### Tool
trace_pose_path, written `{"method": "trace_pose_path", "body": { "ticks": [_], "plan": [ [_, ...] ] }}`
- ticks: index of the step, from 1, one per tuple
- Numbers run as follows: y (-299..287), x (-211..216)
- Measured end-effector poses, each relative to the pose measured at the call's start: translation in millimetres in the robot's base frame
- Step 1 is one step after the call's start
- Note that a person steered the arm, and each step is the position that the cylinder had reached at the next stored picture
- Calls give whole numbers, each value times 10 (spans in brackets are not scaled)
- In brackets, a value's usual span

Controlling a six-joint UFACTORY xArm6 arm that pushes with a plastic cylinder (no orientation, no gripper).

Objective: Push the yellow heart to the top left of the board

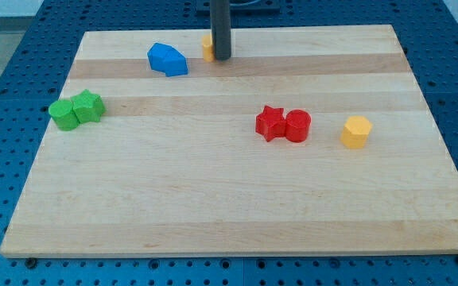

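Observation:
The yellow heart [207,46] lies near the board's top edge, a little left of centre, mostly hidden behind the rod; only its left side shows. My tip [222,57] stands right against the heart's right side. A blue block [168,59] lies just left of the heart.
A green round block [64,114] and a green star [89,106] touch each other at the view's left edge. A red star [270,122] and a red cylinder [298,125] touch right of centre. A yellow hexagonal block [356,131] stands further right. The wooden board [229,206] lies on a blue perforated table.

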State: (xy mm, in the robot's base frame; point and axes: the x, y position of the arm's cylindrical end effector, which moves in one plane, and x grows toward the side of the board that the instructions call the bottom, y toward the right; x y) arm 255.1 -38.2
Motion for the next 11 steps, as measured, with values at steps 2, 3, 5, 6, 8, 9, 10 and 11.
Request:
{"method": "trace_pose_path", "body": {
  "ticks": [2, 3, 5, 6, 8, 9, 10, 11],
  "plan": [
    [-469, -442],
    [-588, -584],
    [-377, -619],
    [-559, -623],
    [-966, -635],
    [-1483, -640],
    [-1788, -641],
    [-2015, -641]
  ]
}}
